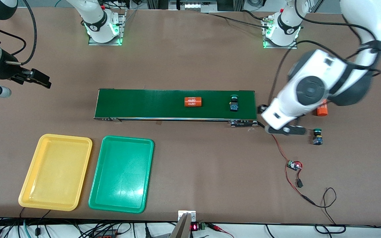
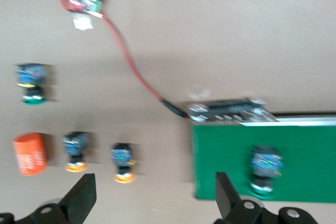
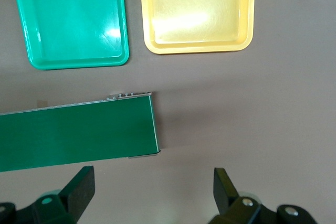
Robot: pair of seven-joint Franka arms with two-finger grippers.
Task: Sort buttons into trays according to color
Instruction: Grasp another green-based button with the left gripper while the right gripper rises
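Item: work table [image 1: 190,53], brown, matt, evenly lit from above; we see no hard shadows on it.

Item: dark-green belt [image 1: 144,104], long, lying flat on the table at its middle.

Item: small circuit board [image 1: 293,165] toward the left arm's end, nearer the front camera than the belt, joined to the belt's end by a red wire [image 1: 280,148].

Item: black cable loop [image 1: 329,198] near the table's front edge.

Item: tangled cables [image 1: 78,229] below that edge, and a small red-digit display [image 1: 194,227].

Item: metal framing [image 1: 207,5] past the top edge.
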